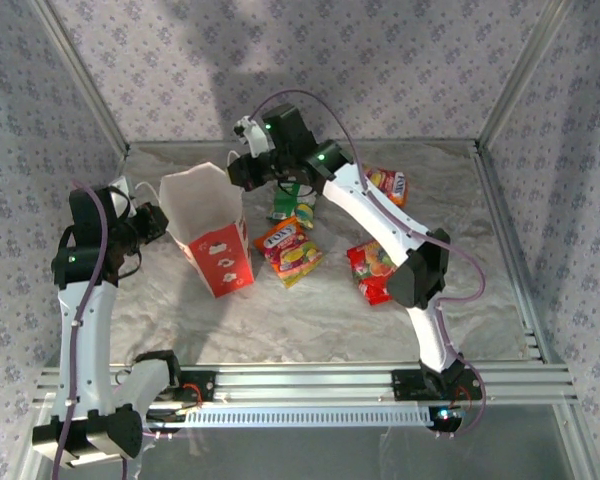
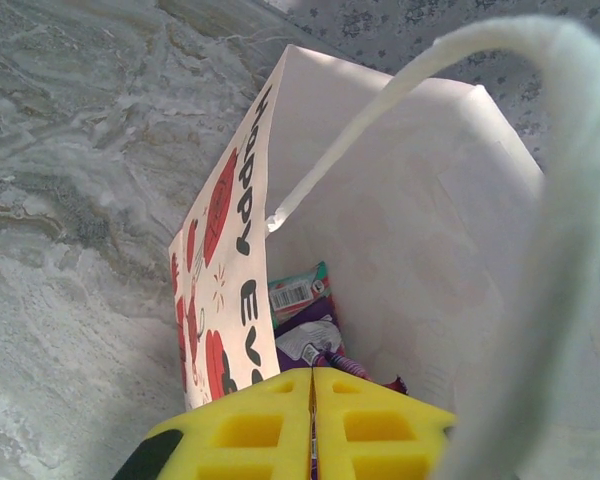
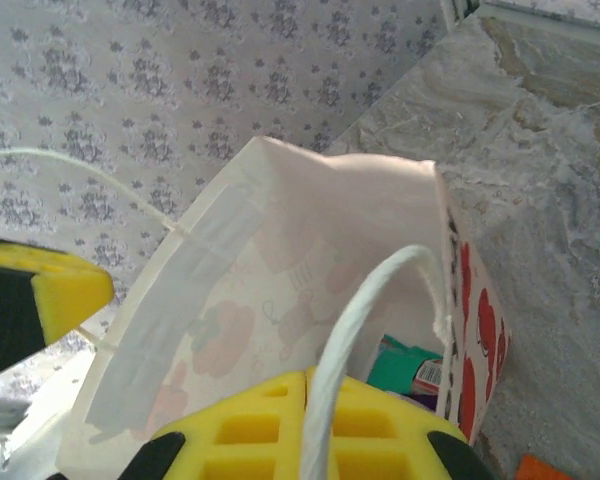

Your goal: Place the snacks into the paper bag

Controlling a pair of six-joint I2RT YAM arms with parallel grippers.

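The white and red paper bag (image 1: 212,238) stands open, left of centre. A teal packet (image 2: 298,290) and a purple packet (image 2: 310,342) lie at its bottom. Four snacks rest on the table: green (image 1: 288,208), orange-pink (image 1: 288,250), red with fruit print (image 1: 372,270) and orange-yellow (image 1: 388,185). My left gripper (image 1: 160,222) (image 2: 312,372) is shut at the bag's left rim, and a cord handle (image 2: 450,70) loops round beside it. At the back right rim, my right gripper (image 1: 236,168) (image 3: 308,376) is shut with the other cord handle (image 3: 365,290) running along its seam.
A grey marble pattern (image 1: 310,320) covers the table. Patterned walls close in the back and both sides. An aluminium rail (image 1: 310,382) runs along the near edge between the arm bases. Bare table top lies in front of the bag and at the right.
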